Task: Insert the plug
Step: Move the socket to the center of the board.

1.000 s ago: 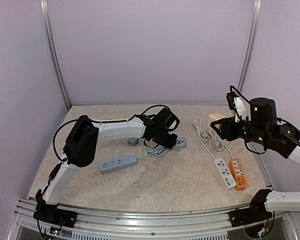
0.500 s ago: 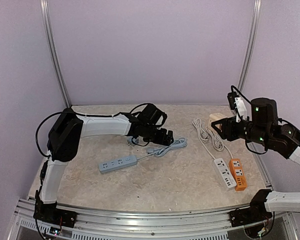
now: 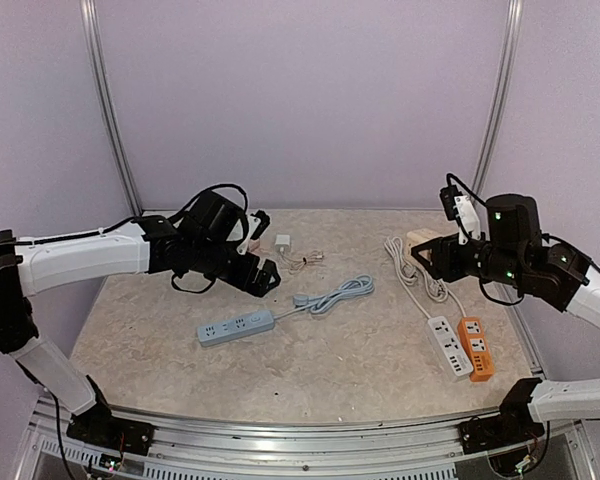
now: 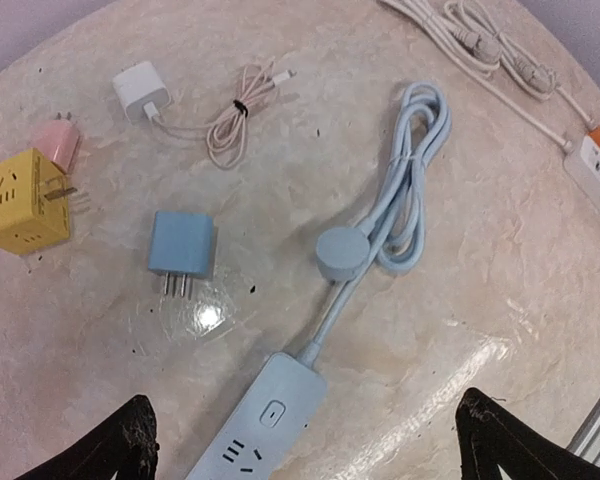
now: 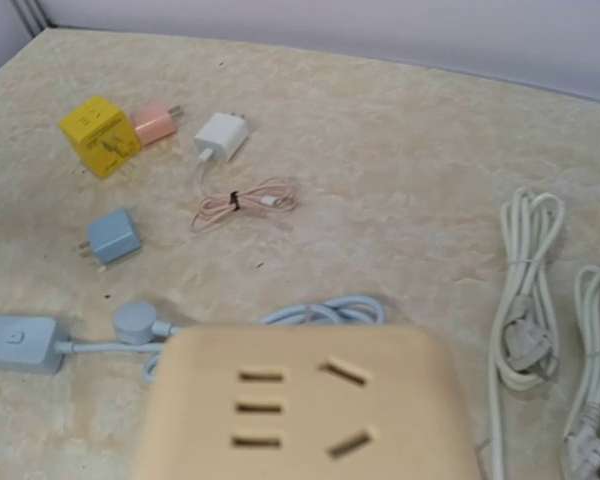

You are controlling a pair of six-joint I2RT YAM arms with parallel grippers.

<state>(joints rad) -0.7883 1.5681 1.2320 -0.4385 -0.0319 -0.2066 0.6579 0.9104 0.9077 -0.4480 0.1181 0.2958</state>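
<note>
A small blue plug [image 4: 183, 243] lies flat on the table, prongs toward the camera; it also shows in the right wrist view [image 5: 113, 236]. The blue power strip [image 3: 236, 326] lies in front of it, its round plug [image 4: 340, 252] and coiled cable [image 3: 338, 294] to the right. My left gripper [image 3: 263, 275] hovers above the strip's end [image 4: 255, 430], wide open and holding nothing, its fingertips [image 4: 130, 445] at the wrist view's bottom corners. My right gripper [image 3: 427, 252] is held in the air, shut on a beige socket cube [image 5: 310, 400], sockets facing its camera.
A yellow socket cube [image 4: 20, 200], a pink plug [image 4: 55, 142], and a white charger [image 4: 140, 92] with a pink cable [image 4: 242, 105] lie at the back left. White coiled cords [image 3: 412, 268], a white strip [image 3: 448, 345] and an orange strip [image 3: 476, 360] lie at the right.
My left arm has swung back to the left, away from the coiled blue cable, and its jaws have gone from partly open to wide open. The right gripper has shifted slightly left with the beige cube.
</note>
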